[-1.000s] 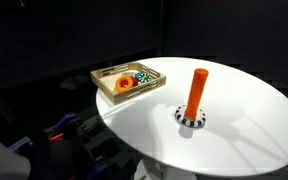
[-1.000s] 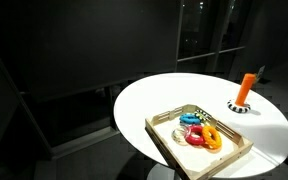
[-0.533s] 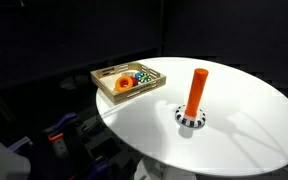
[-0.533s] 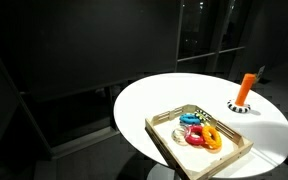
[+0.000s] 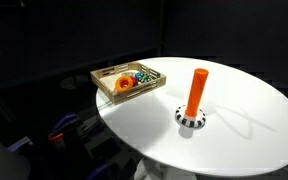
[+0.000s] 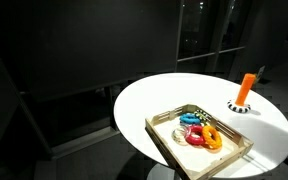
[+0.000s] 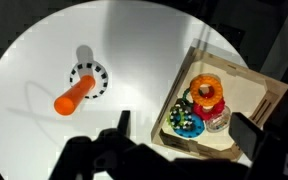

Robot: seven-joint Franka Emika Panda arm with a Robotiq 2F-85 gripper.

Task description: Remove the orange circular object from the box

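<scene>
Table [image 5: 246,122]: plain white; box [image 6: 160,142]: pale natural wood; orange circular object [image 6: 212,138]: bright orange; red ring [image 6: 195,140]: glossy red; blue ring [image 6: 190,120]: light blue; peg [image 5: 195,90]: solid orange; peg base [image 5: 189,119]: black-and-white checkered; surroundings: near black.

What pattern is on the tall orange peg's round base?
Black-and-white checks on the round base, clearest in the wrist view.

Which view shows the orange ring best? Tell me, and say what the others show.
The wrist view: it looks down into the box, so the orange ring appears largest, lying among other coloured pieces. In both exterior views it is only a small orange patch inside the box, seen at a slant.
</scene>
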